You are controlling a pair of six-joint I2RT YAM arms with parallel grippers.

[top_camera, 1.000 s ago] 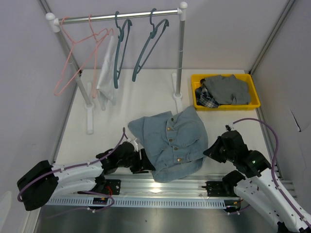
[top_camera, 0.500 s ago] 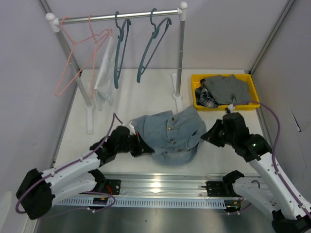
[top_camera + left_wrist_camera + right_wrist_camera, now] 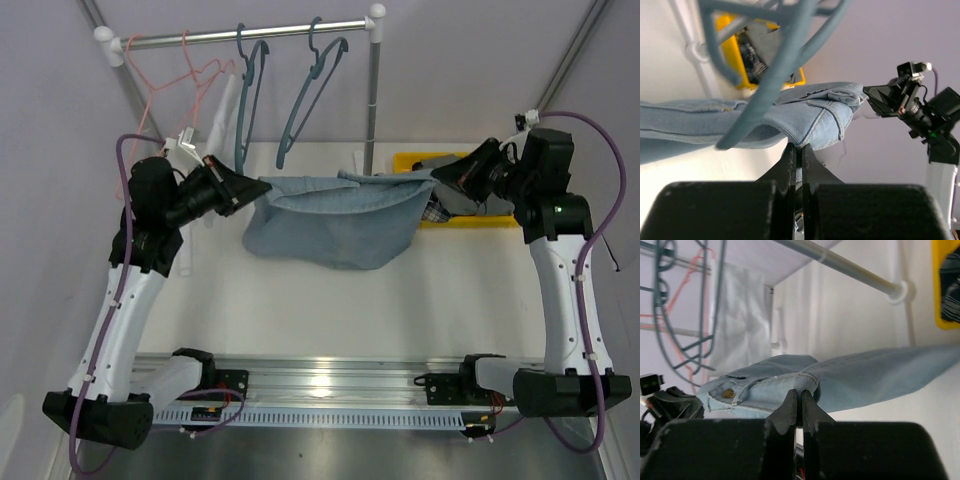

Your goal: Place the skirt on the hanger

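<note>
The light-blue denim skirt (image 3: pixel 335 220) hangs stretched in the air between both arms, its waistband pulled taut and the body sagging below. My left gripper (image 3: pixel 250 185) is shut on the skirt's left end (image 3: pixel 810 117), and my right gripper (image 3: pixel 440 178) is shut on its right end (image 3: pixel 805 382). Two teal hangers (image 3: pixel 305 95) hang from the rail (image 3: pixel 250 33) just behind the skirt. One teal hanger (image 3: pixel 775 65) crosses close in front of the left wrist camera. A pink hanger (image 3: pixel 160 100) hangs at the rail's left end.
A yellow bin (image 3: pixel 415 165) with grey and plaid clothes stands at the back right, partly behind the right gripper. A white cloth (image 3: pixel 222 120) hangs on the rack. The rack's right post (image 3: pixel 372 110) rises behind the skirt. Walls close both sides.
Both arms have lifted the skirt off the table and pulled it apart, up towards the rack. One second ago the skirt lay crumpled near the front edge with the left gripper open beside it.
</note>
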